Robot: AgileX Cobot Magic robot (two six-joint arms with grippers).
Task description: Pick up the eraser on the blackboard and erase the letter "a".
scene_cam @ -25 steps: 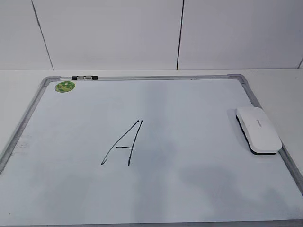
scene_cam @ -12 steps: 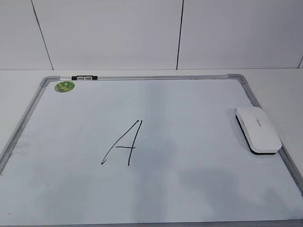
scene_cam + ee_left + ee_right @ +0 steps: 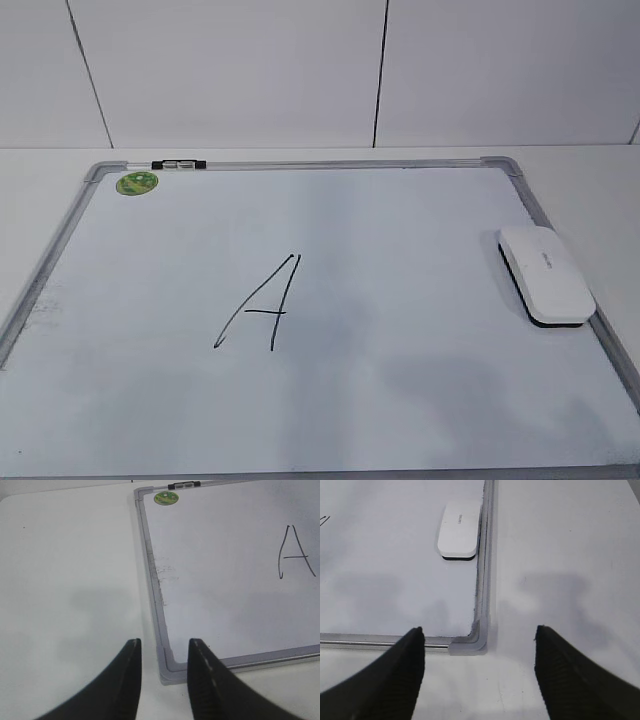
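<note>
The whiteboard (image 3: 330, 164) lies flat on the white table. The white eraser (image 3: 546, 273) rests on it by the right frame, untouched; it also shows in the right wrist view (image 3: 459, 528). No small "a" shows in any view; only a large slanted "A" (image 3: 262, 305) is written mid-board. My left gripper (image 3: 165, 641) is open and empty over the board's near left corner (image 3: 170, 672). My right gripper (image 3: 479, 629) is wide open and empty over the near right corner (image 3: 470, 645), well short of the eraser. Neither gripper shows in the exterior view.
A green sticker (image 3: 137, 182) and a small black-and-white marker (image 3: 178, 164) sit at the board's far left edge. Faint grey smudges mark the board by its left frame (image 3: 165, 572). A white panelled wall (image 3: 380, 70) stands behind the table.
</note>
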